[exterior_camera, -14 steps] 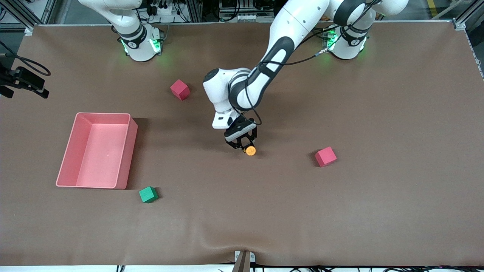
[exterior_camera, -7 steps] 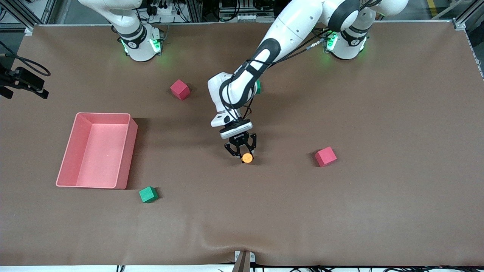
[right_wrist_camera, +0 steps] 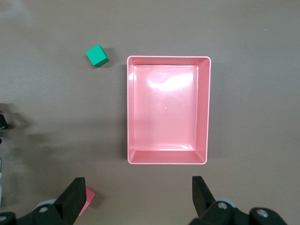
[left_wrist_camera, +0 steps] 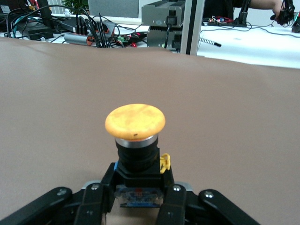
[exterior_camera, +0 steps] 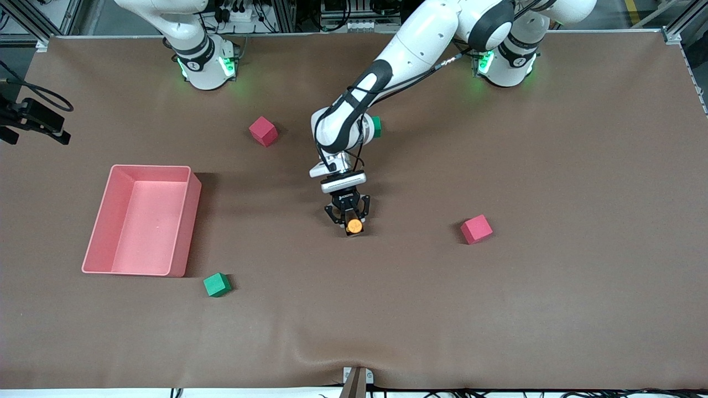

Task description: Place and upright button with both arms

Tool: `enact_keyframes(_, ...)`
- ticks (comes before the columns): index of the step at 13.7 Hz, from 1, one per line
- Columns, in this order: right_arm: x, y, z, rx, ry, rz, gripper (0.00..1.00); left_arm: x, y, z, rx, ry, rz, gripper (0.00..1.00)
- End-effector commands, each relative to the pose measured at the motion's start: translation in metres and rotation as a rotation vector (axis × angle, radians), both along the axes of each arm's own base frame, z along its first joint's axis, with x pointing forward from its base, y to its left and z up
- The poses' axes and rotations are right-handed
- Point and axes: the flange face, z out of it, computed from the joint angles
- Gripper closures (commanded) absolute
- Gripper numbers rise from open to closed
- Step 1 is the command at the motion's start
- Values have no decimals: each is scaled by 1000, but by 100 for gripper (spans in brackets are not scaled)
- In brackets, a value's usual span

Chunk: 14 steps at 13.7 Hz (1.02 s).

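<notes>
Front view showed the left tool (exterior_camera: 349, 222) clamped on the button (exterior_camera: 354, 225), which had swung from tilted to cap-up, low over mid-table, judged ready for setting down; the right tool (right_wrist_camera: 136, 199) waited open above the pink bin (right_wrist_camera: 168, 158)

Green cube (exterior_camera: 376, 126) half hidden by left arm (exterior_camera: 354, 119)
</notes>
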Motion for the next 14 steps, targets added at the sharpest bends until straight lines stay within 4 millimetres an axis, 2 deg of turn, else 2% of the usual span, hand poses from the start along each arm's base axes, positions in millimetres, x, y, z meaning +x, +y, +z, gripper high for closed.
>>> enact_keyframes(1, 1, 0, 4, -3, -6, 10, 0, 4, -3, -8, -9, -35, -34, 90)
enact_keyframes(3, 1, 0, 4, -3, -6, 10, 0, 2, -5, -8, -1, -32, -40, 0)
enact_keyframes(5, 1, 1, 4, -3, -6, 11, 0, 0, -8, -2, -12, -29, -37, 0)
enact_keyframes(8, 1, 1, 4, -3, -6, 11, 0, -15, -24, 19, -75, 14, 12, 0)
enact_keyframes(10, 1, 0, 3, -3, -5, 10, 0, -31, -44, 56, -139, 108, 61, 0)
enact_keyframes(12, 1, 0, 4, -3, -6, 10, 0, -40, -55, 87, -107, 243, 60, 0)
enact_keyframes(14, 1, 0, 4, -4, -6, 9, 0, -47, -66, 143, -173, 346, 80, 0)
